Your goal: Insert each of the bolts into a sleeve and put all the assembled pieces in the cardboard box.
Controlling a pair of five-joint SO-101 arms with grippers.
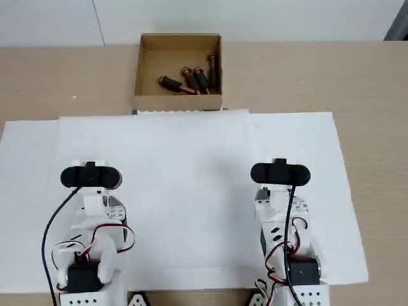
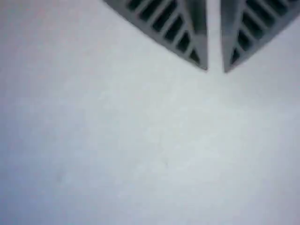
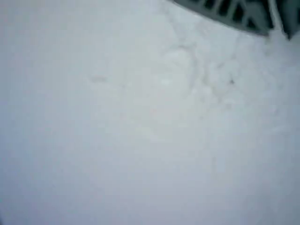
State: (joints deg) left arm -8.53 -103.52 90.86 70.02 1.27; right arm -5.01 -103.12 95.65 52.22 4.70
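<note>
1. Light wood table [image 1: 370, 76], w/ a white paper sheet [image 1: 191, 191] over most of its near half
2. Two arms, folded low at the sheet's near edge: one arm [image 1: 89, 217] at pic left, other arm [image 1: 284, 223] at pic right. Both wrist views look down on plain paper, so can't tell which is L or R
3. Open-topped cardboard box [image 1: 145, 70] sits just past the sheet's far edge, straight ahead of the arms. It's approx midway btw them, maybe a shade nearer the pic-left one, and well apart from both
4. Assembled pieces, 4 by my count, all lie inside the box. The crosswise piece [image 1: 169, 83] has its long axis across the box. The middle pair [image 1: 195, 80] lie side by side, axes running roughly arm-to-box. The corner piece [image 1: 213, 67] is by the pic-right wall, same direction
5. The left gripper [image 2: 215, 69] is tip-down just over the paper, jaws drawn almost together w/ a thin slit, holding nothing
6. The right gripper [image 3: 262, 18] is a dark ribbed edge over the paper; can't tell if released or clenched
7. Judgement: task looks done or nearly so. Any further move would be a long fwd reach over the sheet to the box, either arm about equally placed
</note>
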